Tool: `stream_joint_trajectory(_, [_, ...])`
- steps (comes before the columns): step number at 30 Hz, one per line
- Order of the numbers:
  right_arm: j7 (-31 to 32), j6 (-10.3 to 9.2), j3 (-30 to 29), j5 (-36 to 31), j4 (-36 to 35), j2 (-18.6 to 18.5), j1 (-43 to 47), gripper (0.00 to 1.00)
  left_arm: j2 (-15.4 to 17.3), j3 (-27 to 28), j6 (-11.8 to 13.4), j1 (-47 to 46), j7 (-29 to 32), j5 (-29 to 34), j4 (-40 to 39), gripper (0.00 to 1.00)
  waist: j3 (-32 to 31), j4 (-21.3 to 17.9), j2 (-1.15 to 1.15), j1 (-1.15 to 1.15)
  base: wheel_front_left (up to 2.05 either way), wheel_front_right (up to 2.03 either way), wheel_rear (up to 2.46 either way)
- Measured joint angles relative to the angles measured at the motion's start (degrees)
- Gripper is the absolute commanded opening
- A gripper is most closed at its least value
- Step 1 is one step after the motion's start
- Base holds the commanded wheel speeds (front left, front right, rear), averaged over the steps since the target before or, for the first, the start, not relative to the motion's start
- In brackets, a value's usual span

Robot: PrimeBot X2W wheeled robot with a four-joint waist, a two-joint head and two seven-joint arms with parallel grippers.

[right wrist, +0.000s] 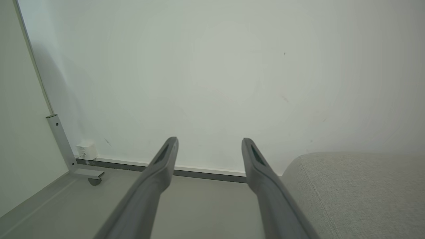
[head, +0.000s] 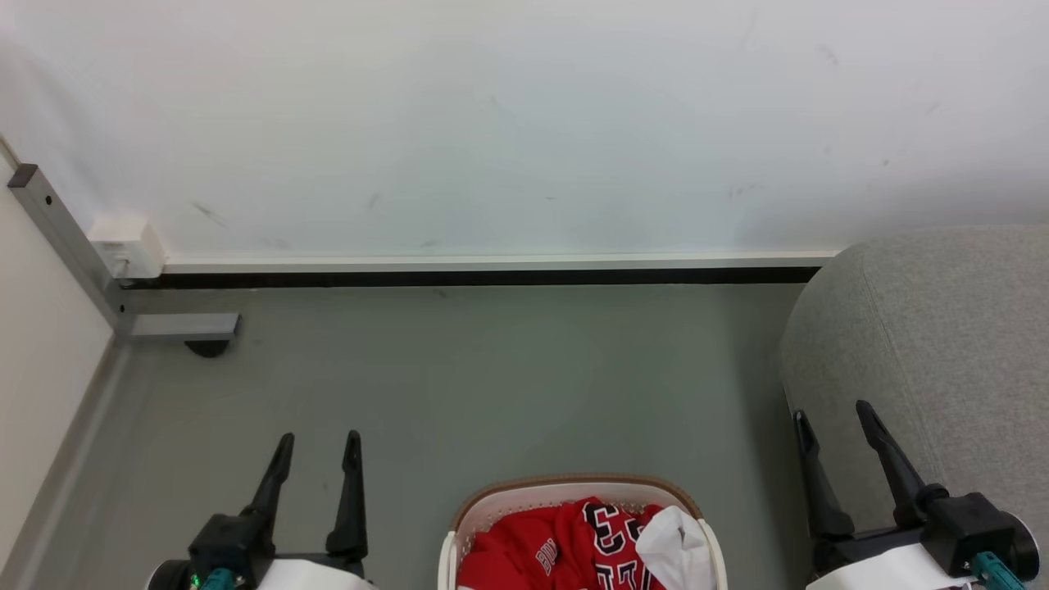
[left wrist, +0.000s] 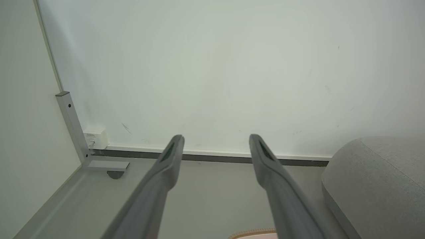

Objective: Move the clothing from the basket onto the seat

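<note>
Where the basket sits, clothing inside

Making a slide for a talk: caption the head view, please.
Open, empty left gripper and right gripper flank the basket of red and white clothing; grey seat at right.

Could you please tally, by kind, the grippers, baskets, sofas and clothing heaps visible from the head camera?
Grippers: 2, the left gripper and the right gripper, both open
Baskets: 1, the basket
Sofas: 1, the sofa
Clothing heaps: 1, the clothing heap, red and white, in the basket
Total: 5
</note>
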Motion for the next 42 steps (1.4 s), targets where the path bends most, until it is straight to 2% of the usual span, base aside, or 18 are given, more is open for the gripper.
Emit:
stream_joint_trajectory(13, [-0.01, 0.00, -3.54, 3.03, -3.69, -0.04, -5.03, 1.00, 0.02, -2.23, -3.45, -6.29, -0.01, 0.77, 5.45, 1.00, 7.43, -4.13, 0.00, 0.00, 0.00, 0.00, 0.00])
stream_joint_trajectory(18, [-0.01, 0.00, -4.13, 5.09, -5.24, -0.08, -7.14, 1.00, 0.48, -4.52, -5.68, -10.94, -0.01, 2.88, 11.98, 1.00, 11.59, -6.50, 0.00, 0.01, 0.00, 0.00, 0.00])
stream_joint_trajectory(24, [-0.01, 0.00, -4.20, 7.00, -6.76, -0.11, -9.61, 1.00, 2.50, -9.85, -8.70, -18.29, 1.69, 5.72, 23.59, 1.00, 16.83, -9.46, 0.00, 0.01, 0.00, 0.00, 0.00])
stream_joint_trajectory(31, [-0.01, 0.00, -4.93, 9.20, -8.54, -0.09, -12.46, 1.00, 3.96, -17.70, -10.18, -27.05, 7.77, 6.67, 34.71, 1.00, 22.99, -12.29, 0.00, 0.01, 0.00, 0.00, 0.00])
stream_joint_trajectory(42, [-0.01, 0.00, -4.44, 12.18, -10.29, -0.12, -15.92, 1.00, 7.98, -39.38, -10.33, -38.84, 22.26, 2.49, 51.31, 1.00, 32.86, -16.27, 0.00, 0.01, 0.00, 0.00, 0.00])
